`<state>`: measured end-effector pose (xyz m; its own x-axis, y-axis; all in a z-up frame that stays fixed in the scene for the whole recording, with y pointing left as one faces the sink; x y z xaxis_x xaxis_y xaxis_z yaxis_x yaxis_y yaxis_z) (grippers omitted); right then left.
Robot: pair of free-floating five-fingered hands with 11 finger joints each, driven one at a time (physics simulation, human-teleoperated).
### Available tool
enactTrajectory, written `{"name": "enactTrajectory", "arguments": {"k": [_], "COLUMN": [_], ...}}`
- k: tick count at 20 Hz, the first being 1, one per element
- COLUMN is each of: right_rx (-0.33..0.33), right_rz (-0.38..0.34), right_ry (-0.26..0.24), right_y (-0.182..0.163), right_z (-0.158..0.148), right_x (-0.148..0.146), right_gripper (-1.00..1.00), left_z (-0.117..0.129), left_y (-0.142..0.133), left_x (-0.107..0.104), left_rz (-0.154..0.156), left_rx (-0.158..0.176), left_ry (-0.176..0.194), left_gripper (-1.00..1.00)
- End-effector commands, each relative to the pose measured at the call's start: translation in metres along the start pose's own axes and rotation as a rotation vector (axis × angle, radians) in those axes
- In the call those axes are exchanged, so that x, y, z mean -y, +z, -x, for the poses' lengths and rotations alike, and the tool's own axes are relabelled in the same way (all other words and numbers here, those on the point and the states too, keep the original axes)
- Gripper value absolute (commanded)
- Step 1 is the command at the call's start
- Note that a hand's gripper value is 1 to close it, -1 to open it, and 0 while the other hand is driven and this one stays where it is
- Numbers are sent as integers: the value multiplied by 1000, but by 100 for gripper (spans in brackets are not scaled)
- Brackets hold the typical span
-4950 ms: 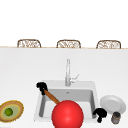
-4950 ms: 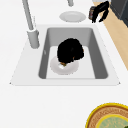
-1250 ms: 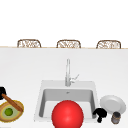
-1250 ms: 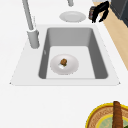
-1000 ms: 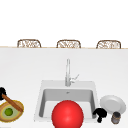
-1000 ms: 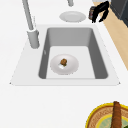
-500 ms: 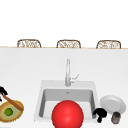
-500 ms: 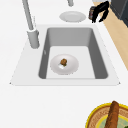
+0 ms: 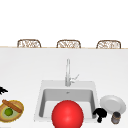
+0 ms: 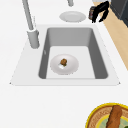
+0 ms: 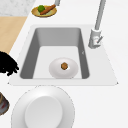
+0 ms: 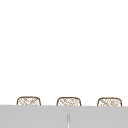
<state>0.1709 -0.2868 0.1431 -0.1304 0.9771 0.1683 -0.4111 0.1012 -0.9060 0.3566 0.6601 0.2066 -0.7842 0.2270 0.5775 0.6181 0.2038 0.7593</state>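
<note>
My left hand (image 9: 2, 90) shows at the picture's left edge in the front view, fingers straight, just above a woven bowl (image 9: 19, 108). The bowl holds a long brown stick of food (image 9: 11, 105) and a green fruit (image 9: 8, 111); the hand touches neither. The same bowl (image 10: 96, 117) and stick (image 10: 114, 117) appear at the lower right of the left side view. My right hand (image 9: 100, 113) hangs idle over the sink's (image 9: 40, 100) front right corner, fingers relaxed and holding nothing. A white plate (image 10: 72, 66) with a small brown morsel (image 10: 64, 61) lies in the basin.
A white plate (image 9: 116, 102) and a dark jar (image 9: 115, 117) stand on the counter right of the sink, close to the right hand (image 10: 100, 11). The faucet (image 9: 68, 72) rises behind the basin. A big red ball (image 9: 67, 115) covers the sink's front. Three woven chairs (image 9: 68, 43) stand behind the counter.
The left hand left the sink, carried the brown stick to the woven bowl, let it go there and has drawn back toward the left edge. The right hand has not moved.
</note>
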Motion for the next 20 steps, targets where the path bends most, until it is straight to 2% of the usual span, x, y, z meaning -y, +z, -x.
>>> {"name": "enactTrajectory", "arguments": {"k": [1, 3, 4, 6, 8, 10, 11, 12, 13, 14, 15, 16, 17, 20], "right_rx": [0, 0, 0, 0, 0, 0, 0, 0, 0, 0, 0, 0, 0, 0], "right_rz": [0, 0, 0, 0, 0, 0, 0, 0, 0, 0, 0, 0, 0, 0], "right_ry": [0, 0, 0, 0, 0, 0, 0, 0, 0, 0, 0, 0, 0, 0], "right_y": [0, 0, 0, 0, 0, 0, 0, 0, 0, 0, 0, 0, 0, 0], "right_z": [0, 0, 0, 0, 0, 0, 0, 0, 0, 0, 0, 0, 0, 0], "right_x": [0, 0, 0, 0, 0, 0, 0, 0, 0, 0, 0, 0, 0, 0], "right_gripper": [0, 0, 0, 0, 0, 0, 0, 0, 0, 0, 0, 0, 0, 0], "left_z": [-4, -7, -8, -9, -12, -15, -11, -8, -12, -10, -12, -20, -23, -32], "left_y": [-4, -6, -9, -16, -21, -24, -28, -19, -22, -28, -40, -39, -39, -47], "left_x": [-3, -8, -9, -10, -3, 1, 0, -4, -2, -1, -4, -5, -8, -13], "left_rz": [6, 7, 4, 11, 20, 10, 20, -8, 16, 22, 33, 29, 44, 49], "left_rx": [6, 6, -16, -44, -75, -88, -80, -39, -11, -15, -63, -88, -107, -124], "left_ry": [-26, -20, 0, 1, -1, -25, -29, 33, 14, 15, 6, 4, 5, 6], "left_gripper": [-100, -100, -100, -100, -100, -100, -100, -100, -100, -100, -100, -100, -100, -100]}}
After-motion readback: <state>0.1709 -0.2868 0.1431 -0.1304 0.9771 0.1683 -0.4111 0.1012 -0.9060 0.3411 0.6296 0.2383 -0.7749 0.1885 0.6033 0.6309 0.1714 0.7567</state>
